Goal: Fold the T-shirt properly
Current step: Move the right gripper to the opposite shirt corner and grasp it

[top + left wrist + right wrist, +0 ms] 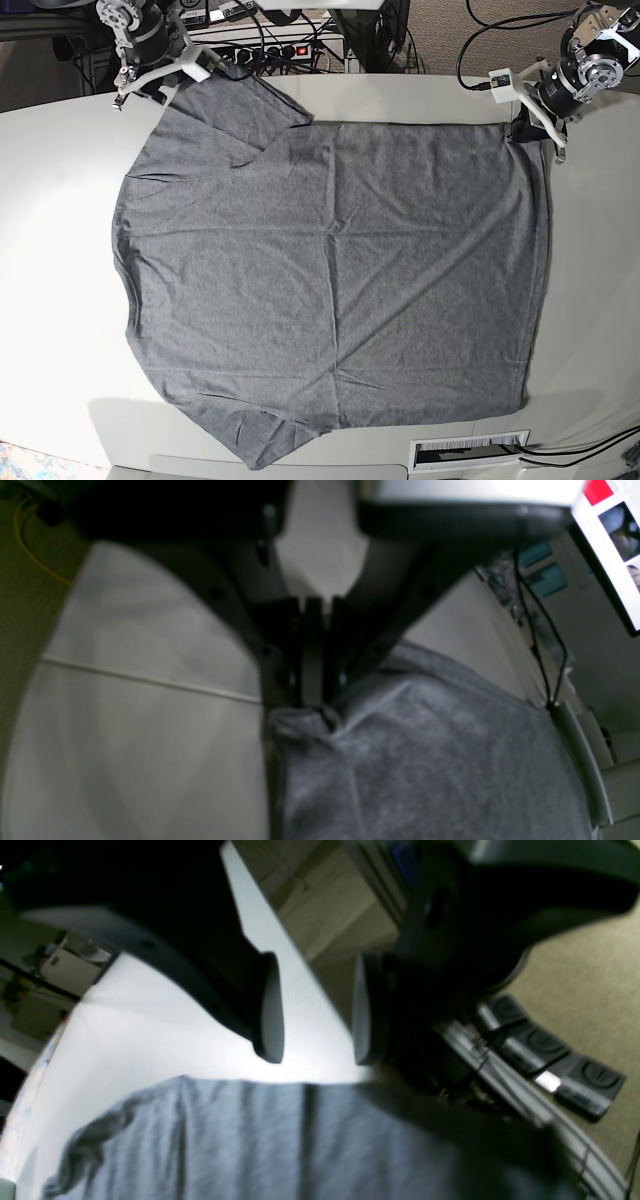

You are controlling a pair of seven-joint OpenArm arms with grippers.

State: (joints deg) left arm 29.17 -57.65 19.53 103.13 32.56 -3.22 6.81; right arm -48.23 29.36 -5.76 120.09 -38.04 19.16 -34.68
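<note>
The heather-grey T-shirt (330,280) lies spread flat on the white table (60,200), with one sleeve at the far left and another at the near left. At the far right, my left gripper (527,122) is shut on the shirt's corner. In the left wrist view the dark fingers (312,655) pinch a bunched bit of grey fabric (400,740). My right gripper (160,75) hovers at the far-left sleeve (240,105). In the right wrist view its two pads (270,1010) stand wide apart just beyond the cloth edge (260,1135), with nothing between them.
Cables and a power strip (280,45) lie behind the table's far edge. Foot pedals (550,1060) sit on the carpet beside the table. A lit monitor (610,540) stands off to one side. A white labelled plate (470,452) sits at the near edge.
</note>
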